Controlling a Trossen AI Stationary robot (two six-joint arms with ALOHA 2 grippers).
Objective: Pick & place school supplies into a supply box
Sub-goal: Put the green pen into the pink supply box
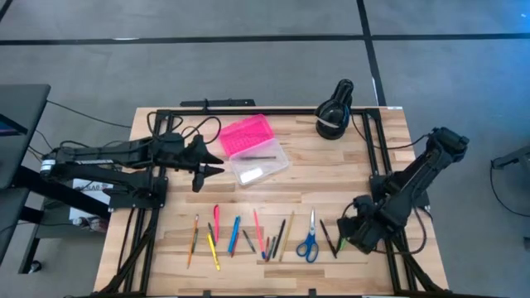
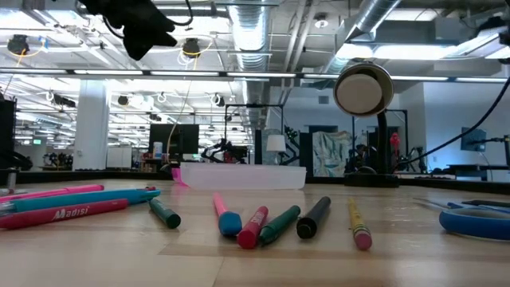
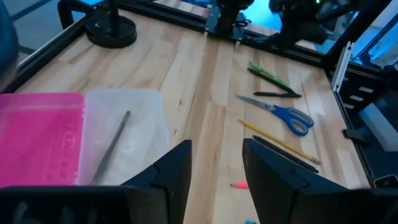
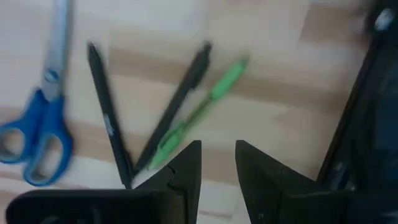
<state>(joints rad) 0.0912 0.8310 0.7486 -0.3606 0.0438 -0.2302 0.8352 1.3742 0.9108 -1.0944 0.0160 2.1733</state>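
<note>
1. Pink lid and clear base lie opened flat: the supply box (image 1: 252, 149) sits at the far middle of the wooden table (image 1: 166, 248), and one dark pencil (image 3: 112, 146) lies inside the clear base.
2. The left gripper (image 1: 211, 170) hovers just left of the box, above the table, its fingers (image 3: 171, 174) parted by a narrow gap with nothing between them; in the left wrist view the clear base lies just beside the jaws, not between them.
3. The rest of the school supplies (image 1: 248, 236) lie in a loose row along the near edge: pink, yellow, blue, orange and dark pens and pencils, well apart from the left gripper.
4. The blue-handled scissors (image 1: 309, 242) lie toward the right end of that row.
5. The right gripper (image 4: 217, 165) hangs low over the near right of the table, jaws slightly apart and empty. Just ahead of its tips lie a green pen (image 4: 199, 112) and two dark pens (image 4: 109, 115); none sits between the fingers.
6. A black round device (image 1: 334, 112) stands at the far right.
</note>
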